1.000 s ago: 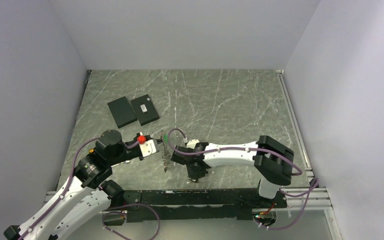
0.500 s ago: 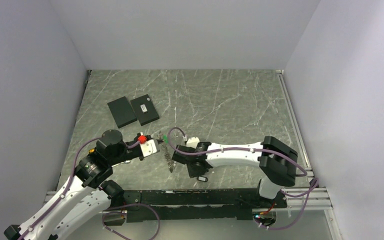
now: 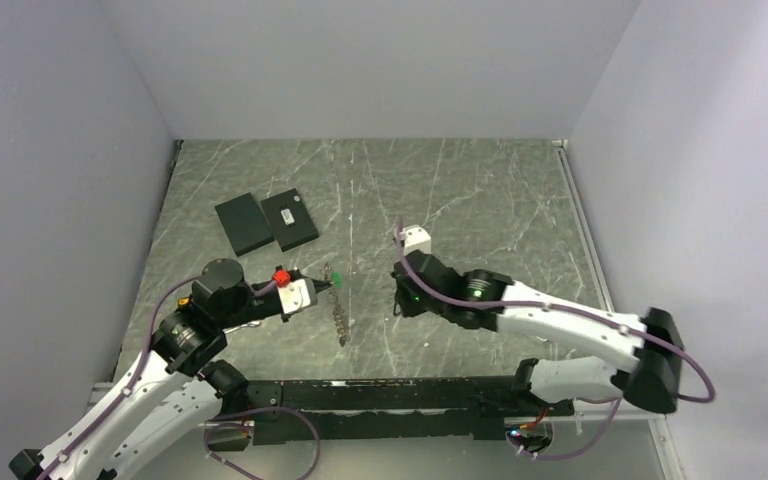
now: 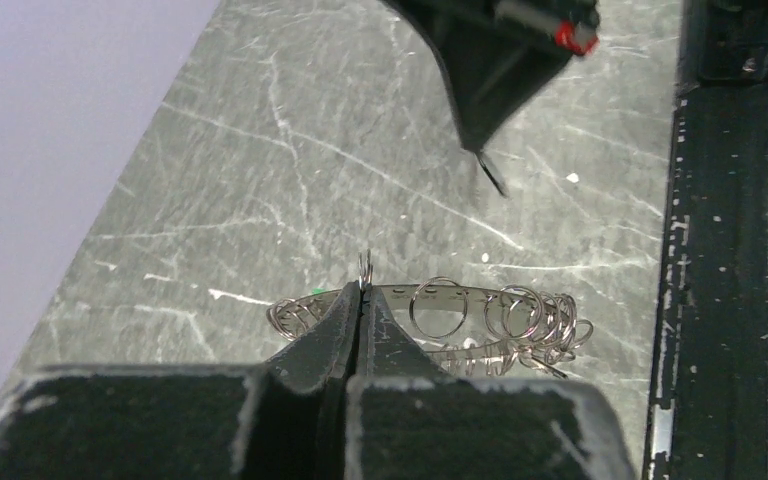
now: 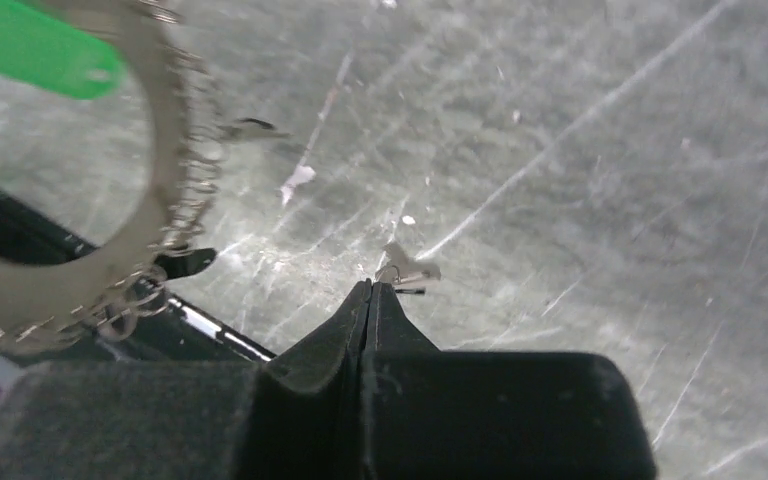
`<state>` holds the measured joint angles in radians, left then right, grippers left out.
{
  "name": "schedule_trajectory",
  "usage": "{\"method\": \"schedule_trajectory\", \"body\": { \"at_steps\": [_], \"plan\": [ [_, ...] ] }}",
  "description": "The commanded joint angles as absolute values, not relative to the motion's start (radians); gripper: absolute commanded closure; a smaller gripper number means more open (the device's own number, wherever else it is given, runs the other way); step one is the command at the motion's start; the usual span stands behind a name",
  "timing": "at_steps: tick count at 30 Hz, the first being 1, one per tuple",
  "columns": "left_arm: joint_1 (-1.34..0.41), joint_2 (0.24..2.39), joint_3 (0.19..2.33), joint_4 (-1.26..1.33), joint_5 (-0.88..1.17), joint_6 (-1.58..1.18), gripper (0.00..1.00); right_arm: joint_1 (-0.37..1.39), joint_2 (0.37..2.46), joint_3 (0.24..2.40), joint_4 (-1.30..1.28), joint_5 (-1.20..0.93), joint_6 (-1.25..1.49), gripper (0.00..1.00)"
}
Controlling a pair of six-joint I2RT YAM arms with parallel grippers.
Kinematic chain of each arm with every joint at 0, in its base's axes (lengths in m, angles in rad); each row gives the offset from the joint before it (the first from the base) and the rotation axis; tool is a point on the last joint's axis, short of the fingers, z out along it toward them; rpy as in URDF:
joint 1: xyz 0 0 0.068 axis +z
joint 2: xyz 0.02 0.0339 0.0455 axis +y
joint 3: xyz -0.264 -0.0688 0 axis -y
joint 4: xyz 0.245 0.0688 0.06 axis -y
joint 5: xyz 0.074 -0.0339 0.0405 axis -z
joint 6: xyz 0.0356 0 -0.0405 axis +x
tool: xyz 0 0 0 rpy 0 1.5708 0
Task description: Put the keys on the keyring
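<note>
The keyring (image 4: 365,266) is pinched between the left fingers (image 4: 332,325), raised above the tabletop (image 3: 480,200) — its green tag (image 3: 334,277) is seen just beside them and its chain (image 3: 341,320) hangs down. The right fingers (image 5: 392,325), held apart to the right, are pressed together on what appears to be a thin dark key (image 4: 493,177) — only its tip is seen.

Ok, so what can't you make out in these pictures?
Keys: too small to find in the top view.
Bit at the tip of the right fingers: right wrist view, tiny and blurred, maybe a key.
Keyring chain: right wrist view, blurred, cut off at the left edge.
Chain's middle: left wrist view, hidden behind the left fingers.
</note>
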<state>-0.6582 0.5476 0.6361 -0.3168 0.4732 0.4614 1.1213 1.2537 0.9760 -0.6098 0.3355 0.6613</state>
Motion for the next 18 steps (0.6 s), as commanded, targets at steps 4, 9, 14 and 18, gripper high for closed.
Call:
{"method": "schedule_trajectory", "body": {
  "at_steps": [4, 9, 14, 18],
  "plan": [
    [-0.649, 0.585, 0.639, -0.204, 0.692, 0.425, 1.00, 1.101, 0.946, 0.874, -0.285, 0.096, 0.256, 1.00],
    [-0.647, 0.637, 0.647, -0.154, 0.873, 0.394, 1.00, 1.101, 0.877, 0.877, -0.239, -0.083, 0.149, 1.00],
    [-0.646, 0.714, 0.664, -0.144, 1.036, 0.410, 1.00, 1.099, 0.884, 0.923, -0.273, -0.187, 0.061, 1.00],
    [-0.646, 0.750, 0.673, -0.162, 1.057, 0.427, 1.00, 1.089, 0.897, 0.958, -0.311, -0.253, 0.020, 1.00]
  ]
}}
